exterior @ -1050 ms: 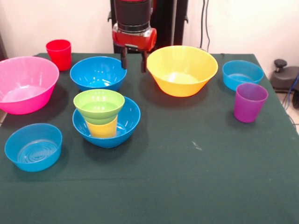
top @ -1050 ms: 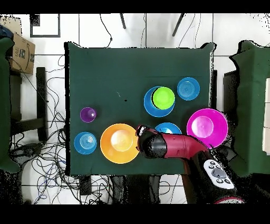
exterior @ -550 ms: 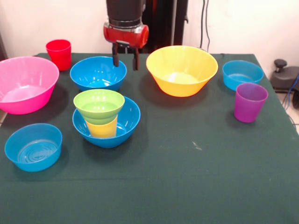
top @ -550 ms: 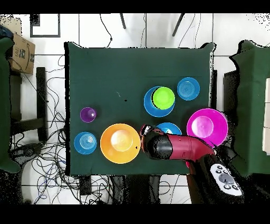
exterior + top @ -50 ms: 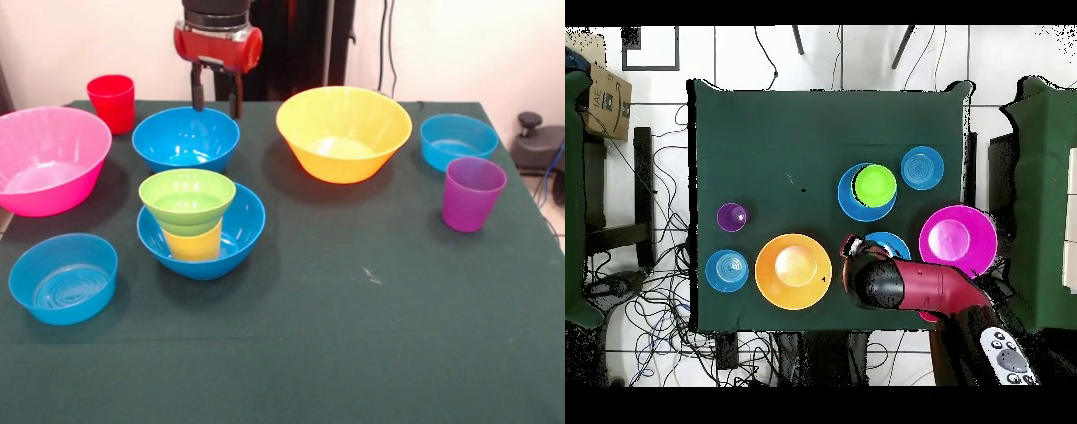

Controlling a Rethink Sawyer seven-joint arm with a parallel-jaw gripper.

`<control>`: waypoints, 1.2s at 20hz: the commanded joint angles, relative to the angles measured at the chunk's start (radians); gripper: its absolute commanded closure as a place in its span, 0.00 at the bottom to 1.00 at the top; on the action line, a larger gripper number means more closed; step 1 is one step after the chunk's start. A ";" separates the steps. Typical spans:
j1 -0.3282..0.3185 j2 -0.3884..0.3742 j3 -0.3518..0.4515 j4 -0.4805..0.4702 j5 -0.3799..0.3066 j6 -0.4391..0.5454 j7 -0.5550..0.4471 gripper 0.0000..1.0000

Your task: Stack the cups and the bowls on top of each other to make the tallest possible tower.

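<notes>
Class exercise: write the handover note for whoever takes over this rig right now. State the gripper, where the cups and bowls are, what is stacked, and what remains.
Gripper: open, empty, fingers apart above the far rim of a free blue bowl.
Tower: blue bowl base, yellow cup in it, green bowl on top. Three pieces done.
Loose on the table: pink bowl, yellow-orange bowl, two light-blue bowls, red cup, purple cup.
Left: stack more; the blue bowl under the gripper looks like the next pick.

A robotics lab: a tabletop [image 5: 765, 130] under dark green cloth on a white tiled floor [image 5: 835, 60], loose cables [image 5: 645, 300] tangled beside it, a cardboard box [image 5: 605, 100] nearby.
</notes>
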 commanded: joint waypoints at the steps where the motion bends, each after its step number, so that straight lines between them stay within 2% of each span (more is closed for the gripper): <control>1: 0.038 0.119 0.003 0.015 -0.107 -0.056 0.007 0.00; 9: 0.100 0.239 -0.050 -0.051 -0.133 -0.153 0.065 0.00; 14: 0.128 0.287 -0.100 -0.071 -0.136 -0.213 0.071 0.00; 24: 0.059 0.268 -0.081 -0.067 -0.152 -0.184 0.011 0.00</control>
